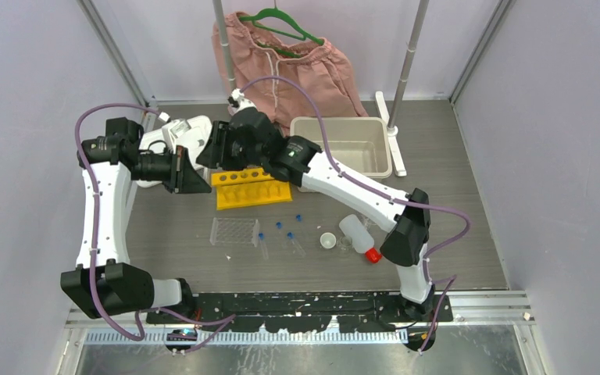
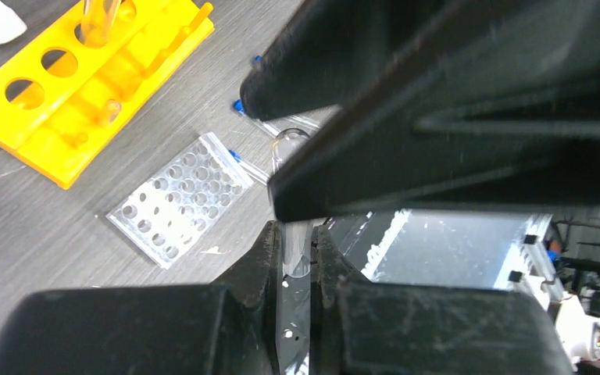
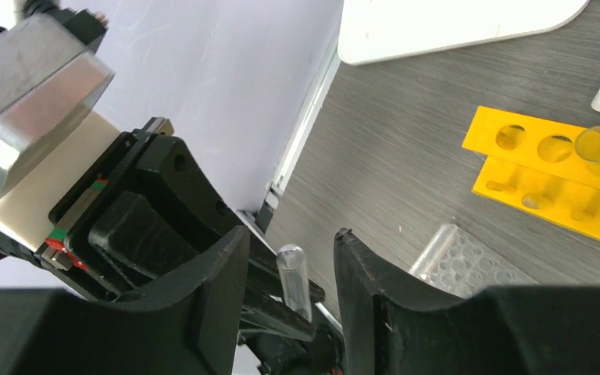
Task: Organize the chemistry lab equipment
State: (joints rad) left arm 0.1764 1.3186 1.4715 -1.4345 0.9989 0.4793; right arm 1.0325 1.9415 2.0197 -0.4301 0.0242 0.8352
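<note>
Upper left overhead, we are watching the left gripper point(image 2: 295, 234) clenching a clear tube point(image 3: 292, 269) while the right gripper point(image 3: 291, 234) jaws are standing apart around it.

clear tube point(image 3: 292, 275) gripped midair, yellow rack point(image 1: 254, 194) nearby

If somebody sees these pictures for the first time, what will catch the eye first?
First, the two arms meeting beside the yellow rack: the left end effector is clamped on a clear tube, which stands between the open fingers of the right end effector. Then the pink shorts hanging at the back.
</note>
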